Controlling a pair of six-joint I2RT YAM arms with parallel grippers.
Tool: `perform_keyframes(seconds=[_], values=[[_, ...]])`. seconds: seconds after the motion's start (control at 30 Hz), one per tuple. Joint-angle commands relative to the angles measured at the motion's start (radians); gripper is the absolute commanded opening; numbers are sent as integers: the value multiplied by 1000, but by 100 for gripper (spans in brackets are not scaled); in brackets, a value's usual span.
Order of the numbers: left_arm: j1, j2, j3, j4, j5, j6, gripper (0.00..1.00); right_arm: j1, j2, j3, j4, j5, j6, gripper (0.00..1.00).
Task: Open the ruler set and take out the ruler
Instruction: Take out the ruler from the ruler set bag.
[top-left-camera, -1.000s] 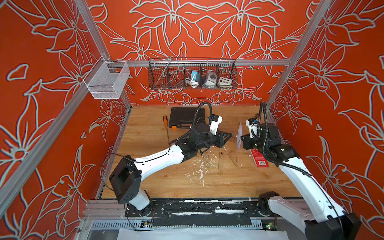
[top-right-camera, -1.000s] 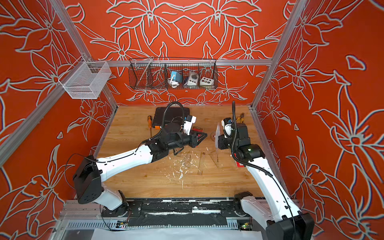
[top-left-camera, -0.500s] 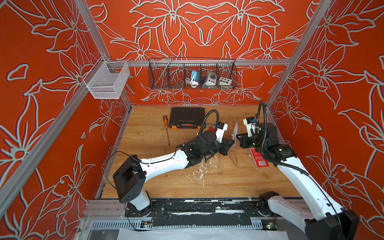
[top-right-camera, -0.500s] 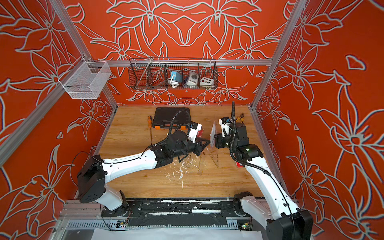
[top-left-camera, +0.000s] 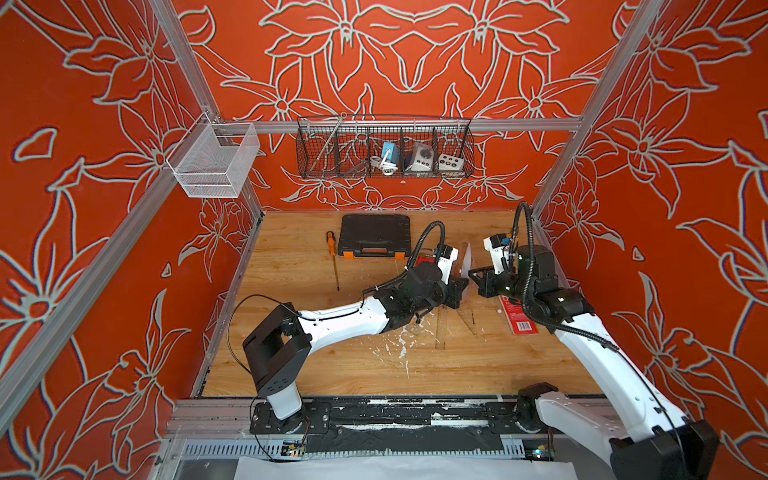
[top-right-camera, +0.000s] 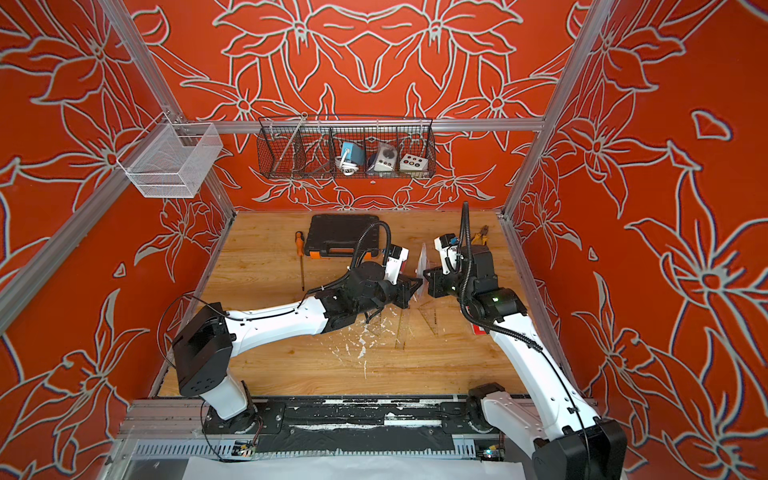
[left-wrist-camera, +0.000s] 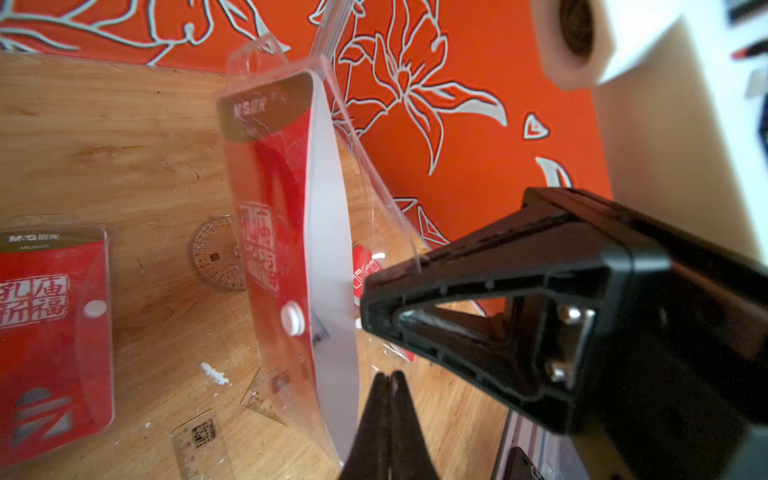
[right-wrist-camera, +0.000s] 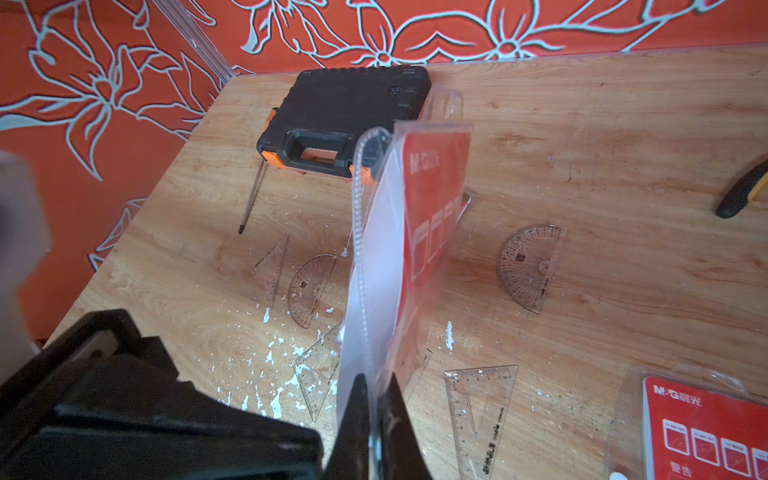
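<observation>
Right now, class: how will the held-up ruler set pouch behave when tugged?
Probably floppy: the ruler set pouch bows in the left wrist view. Likely light: the right fingers hold it up by one edge. Glossy film may slip.

Bright, even light, soft shadows — wrist views blur up close, glare streaks the ruler set (left-wrist-camera: 270, 249).
</observation>
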Motion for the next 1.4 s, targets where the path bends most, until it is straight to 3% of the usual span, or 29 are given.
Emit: perform_keyframes(seconds=[0.0,0.37,0.53,0.67,1.37], values=[[1,30,25,-5,-20,9,5,7,-17,36,-13,-34,-11,0],[1,38,16,-11,-79,17,5,7,-13,60,-17,-58,-14,0],[1,49,24,-10,-75,13,19,7,-8,63,-17,-71,-11,0],[1,59,26,-4,-58,17,23,7,-8,61,-16,-78,-8,0],[29,90,16,50,-91,-18,19,7,-7,81,-42,-140,-9,0]])
